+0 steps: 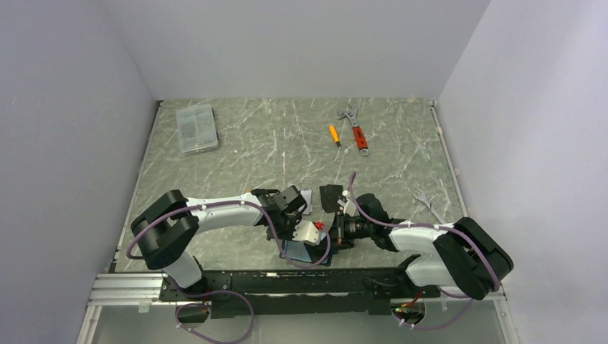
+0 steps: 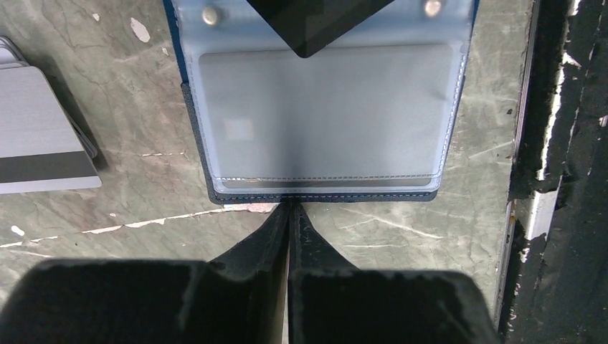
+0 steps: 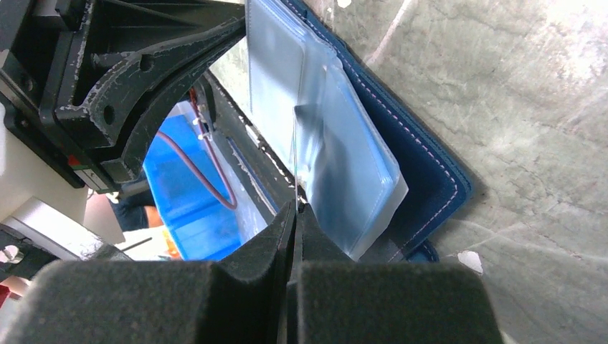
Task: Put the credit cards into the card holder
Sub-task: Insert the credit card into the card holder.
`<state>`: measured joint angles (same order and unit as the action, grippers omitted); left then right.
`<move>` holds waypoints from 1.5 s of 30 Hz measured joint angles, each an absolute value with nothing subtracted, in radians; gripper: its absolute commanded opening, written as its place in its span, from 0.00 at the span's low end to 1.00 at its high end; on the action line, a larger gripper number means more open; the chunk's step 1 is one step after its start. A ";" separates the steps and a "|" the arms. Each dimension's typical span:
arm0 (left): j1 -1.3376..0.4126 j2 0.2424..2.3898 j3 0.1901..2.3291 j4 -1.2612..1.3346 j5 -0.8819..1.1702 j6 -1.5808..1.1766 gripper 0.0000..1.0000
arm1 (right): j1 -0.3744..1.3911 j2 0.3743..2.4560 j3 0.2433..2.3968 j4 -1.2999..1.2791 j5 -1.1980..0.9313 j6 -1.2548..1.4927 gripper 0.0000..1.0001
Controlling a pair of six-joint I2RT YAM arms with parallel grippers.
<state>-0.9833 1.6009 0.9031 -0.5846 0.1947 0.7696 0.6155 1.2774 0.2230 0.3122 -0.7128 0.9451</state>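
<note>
Navy blue outside and pale grey-blue within, the card holder (image 2: pixel 323 122) is lying open on the green marbled counter (image 1: pixel 287 143), close to the near edge between the two arms. Its clear sleeves (image 3: pixel 337 150) are facing up, and two snap studs (image 2: pixel 210 14) are showing along one edge in the left wrist view.

The left jaws are sitting pressed together, their tips touching the holder's opposite edge; whether they are pinching that edge, I cannot tell. The right jaws are clamping a black card (image 2: pixel 308 21), which is showing only as a thin line, edge-on, in the right wrist view. One corner of this card is pointing down over the stud end of the holder; whether it is touching the sleeve is unclear.

A grey card (image 2: pixel 36 136) with a dark stripe is resting on top of a small pile beside the holder, apart from it. Well away toward the back of the counter, a clear plastic box (image 1: pixel 196 127), a red-handled wrench (image 1: pixel 356 129) and an orange-handled screwdriver (image 1: pixel 334 135) are lying.
</note>
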 measured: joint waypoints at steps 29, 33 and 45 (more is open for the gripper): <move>-1.001 1.614 0.910 -0.588 0.168 0.766 0.04 | 0.616 1.296 0.189 0.369 -0.741 0.950 0.00; -1.002 1.617 0.912 -0.591 0.167 0.766 0.03 | 0.616 1.309 0.189 0.388 -0.746 0.950 0.00; -1.011 1.621 0.915 -0.595 0.155 0.771 0.00 | 0.611 1.444 0.189 0.490 -0.790 0.960 0.00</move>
